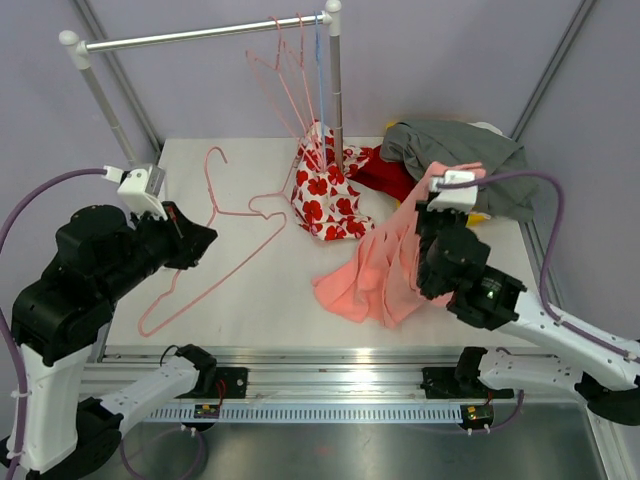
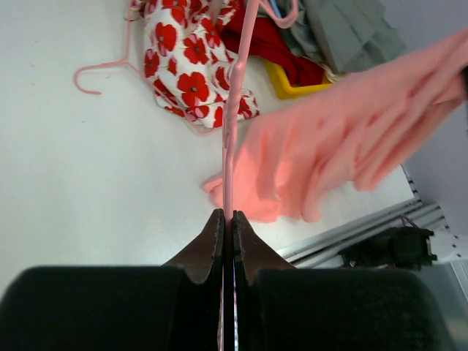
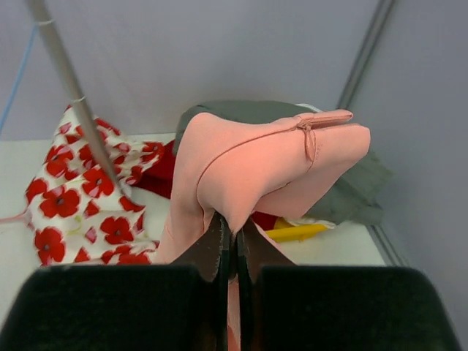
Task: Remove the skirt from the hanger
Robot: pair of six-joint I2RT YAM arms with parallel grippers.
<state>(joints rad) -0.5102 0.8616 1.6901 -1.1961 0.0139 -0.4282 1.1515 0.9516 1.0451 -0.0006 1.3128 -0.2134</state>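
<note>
Left gripper [image 1: 197,240], near-left part of the white surface [image 1: 250,300]: jaws pinched tight on the thin pink wire hanger [image 1: 230,265]. In the left wrist view the wire [image 2: 228,146] runs straight out from between the closed jaws [image 2: 227,219]. Most of the hanger's frame is held up over the left half of the surface, hook pointing toward the far-left corner.

Right gripper [image 1: 432,215], right side: jaws clamped on the salmon-pink pleated skirt [image 1: 375,270] just below its waistband. In the right wrist view the waistband and zip tab [image 3: 241,161] fold over above the fingertips [image 3: 230,223]. The top of the skirt is held up in the air; its hem drapes down and rests on the surface toward the middle. In the top view the skirt is apart from the hanger, with bare surface between them.

Behind that, mid-surface toward the far edge: white fabric with red poppy print [image 1: 325,195], bunched at the foot of the rack post. Just right of it a crumpled red garment [image 1: 385,175], then a grey garment [image 1: 460,155] piled in the far-right corner. A bit of something yellow [image 2: 292,84] shows under the red and grey pieces; I can't tell what it is.

Far edge: metal clothes rail with white end caps [image 1: 200,37], several pink wire hangers and one blue one [image 1: 290,70] hanging from its right end.
</note>
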